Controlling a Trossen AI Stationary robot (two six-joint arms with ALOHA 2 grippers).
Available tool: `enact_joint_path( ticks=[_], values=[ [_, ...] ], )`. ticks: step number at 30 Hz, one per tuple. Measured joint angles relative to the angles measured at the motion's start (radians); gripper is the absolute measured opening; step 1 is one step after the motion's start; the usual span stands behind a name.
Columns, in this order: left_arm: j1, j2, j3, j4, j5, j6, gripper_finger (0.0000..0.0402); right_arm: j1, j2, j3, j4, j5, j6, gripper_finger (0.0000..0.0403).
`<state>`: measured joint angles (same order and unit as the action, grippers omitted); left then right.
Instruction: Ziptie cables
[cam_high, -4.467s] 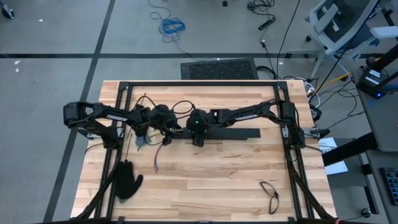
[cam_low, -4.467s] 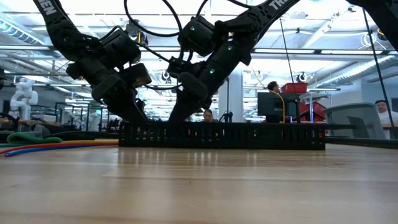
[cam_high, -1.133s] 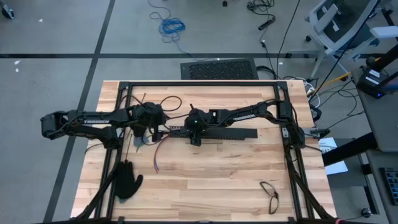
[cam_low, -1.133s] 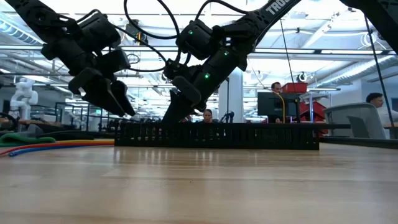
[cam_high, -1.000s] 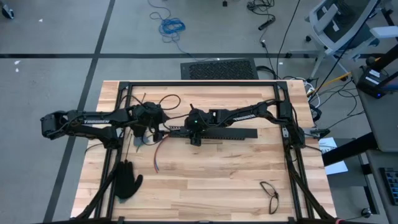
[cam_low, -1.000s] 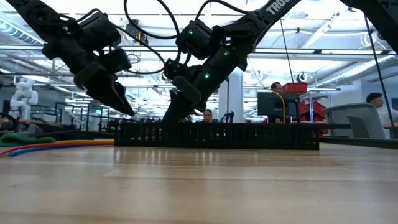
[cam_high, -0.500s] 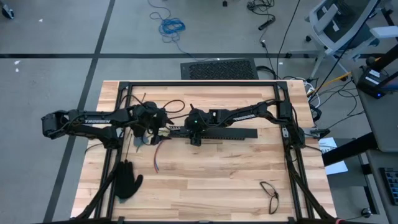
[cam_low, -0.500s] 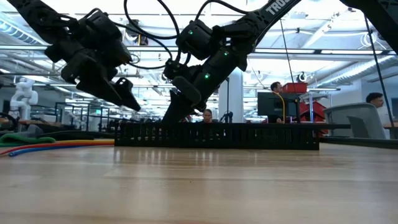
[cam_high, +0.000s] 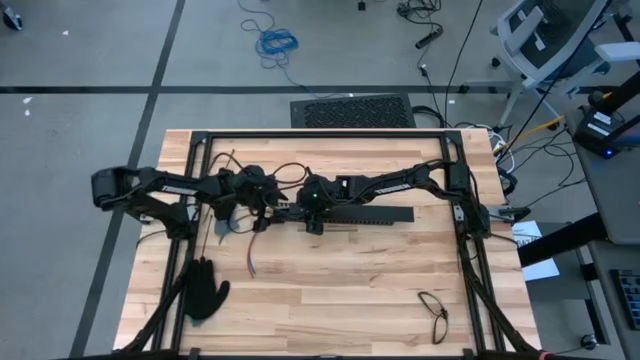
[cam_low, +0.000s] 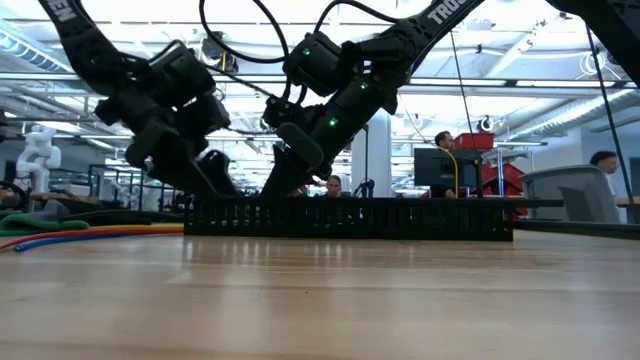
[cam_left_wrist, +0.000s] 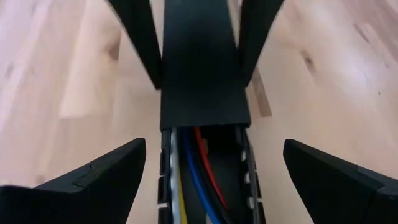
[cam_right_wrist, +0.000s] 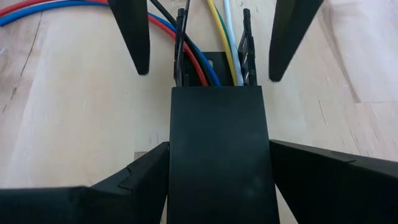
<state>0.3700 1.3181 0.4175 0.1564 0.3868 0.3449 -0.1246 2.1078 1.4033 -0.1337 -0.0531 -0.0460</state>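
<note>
High view shows both arms meeting over the wooden bench (cam_high: 330, 290) at the left end of a long black slotted bar (cam_high: 375, 214). The left gripper (cam_left_wrist: 205, 180) straddles that bar with its fingers (cam_left_wrist: 93, 177) spread wide, released, grasping nothing. The right gripper (cam_right_wrist: 217, 155) faces it from the other side, its fingers (cam_right_wrist: 323, 171) also apart on either side of the bar's cover. The cables (cam_right_wrist: 202, 68), red, blue, white and yellow-green, run inside the bar's channel and trail out onto the bench near a black glove (cam_high: 205, 288).

You look down on a grey floor (cam_high: 90, 60) with a blue cord (cam_high: 276, 42) and an office chair (cam_high: 552, 40). Beyond the table, ceiling lights (cam_low: 520, 50) glow above desks.
</note>
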Motion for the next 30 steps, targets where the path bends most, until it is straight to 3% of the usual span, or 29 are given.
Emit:
enact_joint_path(
  ticks=[12,22,30],
  values=[
    [0.012,0.029,0.000,0.002,-0.004,-0.043,0.0371,-0.001,0.000,0.000,0.001,0.000,0.000,0.0247],
    [0.025,0.037,0.000,0.006,0.000,-0.020,0.0299,-0.003,0.000,0.000,0.002,0.000,0.000,0.0247],
    [0.025,0.080,0.000,0.021,0.024,-0.025,0.0293,-0.003,0.000,0.000,0.002,0.000,0.000,0.0247]
  ],
)
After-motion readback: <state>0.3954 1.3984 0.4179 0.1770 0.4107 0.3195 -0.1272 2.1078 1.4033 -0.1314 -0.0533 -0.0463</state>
